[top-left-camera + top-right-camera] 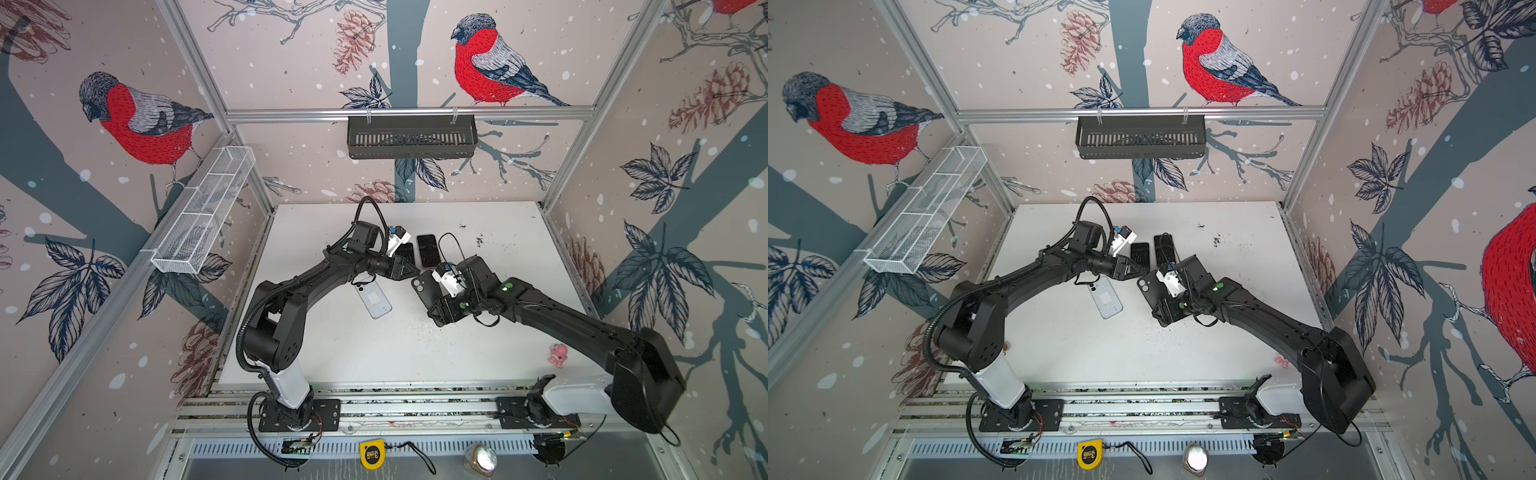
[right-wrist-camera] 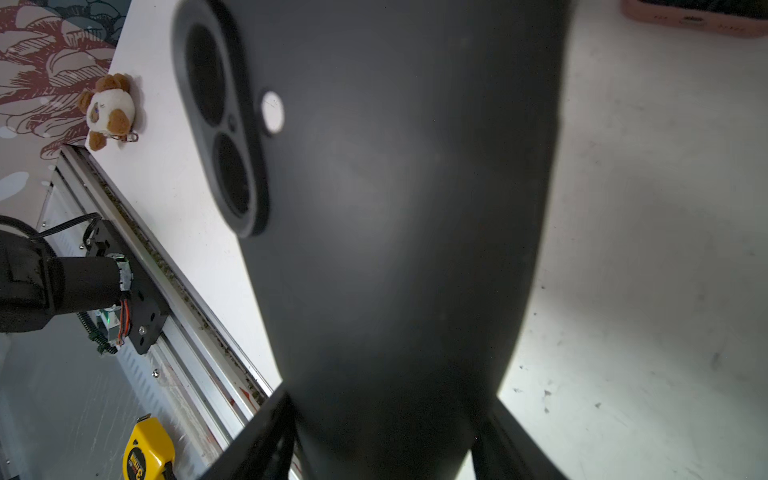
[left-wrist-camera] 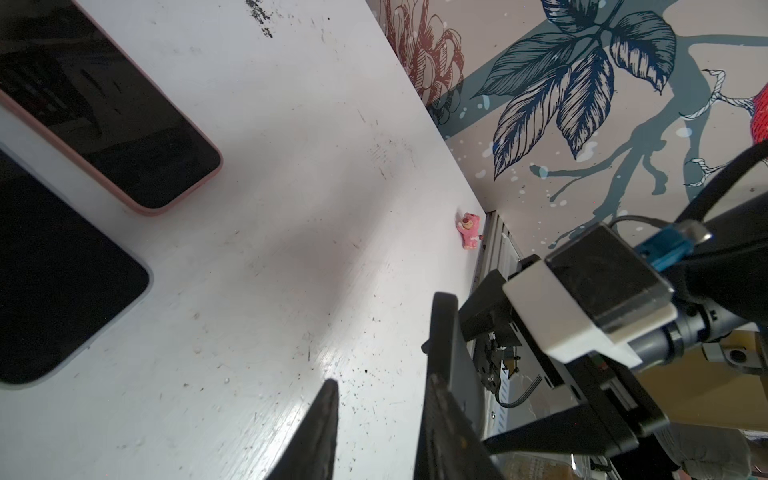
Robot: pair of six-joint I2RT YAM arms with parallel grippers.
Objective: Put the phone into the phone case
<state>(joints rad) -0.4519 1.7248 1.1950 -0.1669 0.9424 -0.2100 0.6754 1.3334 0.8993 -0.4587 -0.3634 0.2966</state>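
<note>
Phone case (image 2: 395, 249) (black) gripped in R pincer (image 2: 382, 415); L pincer (image 3: 382, 380) narrowly open, empty, tips just beside it.

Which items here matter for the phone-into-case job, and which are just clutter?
Job: black phone case, held in right gripper; black phone beside the open left gripper.
Lying about: pink-cased phone, pale blue phone back up, pink toy, plush bear, tape measure.

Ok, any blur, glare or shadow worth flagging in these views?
Right wrist view: the black phone case fills most of the frame, too close and soft. Left wrist view: a glossy sheen and a soft shadow on the table. Both top views: sharp, evenly lit.
</note>
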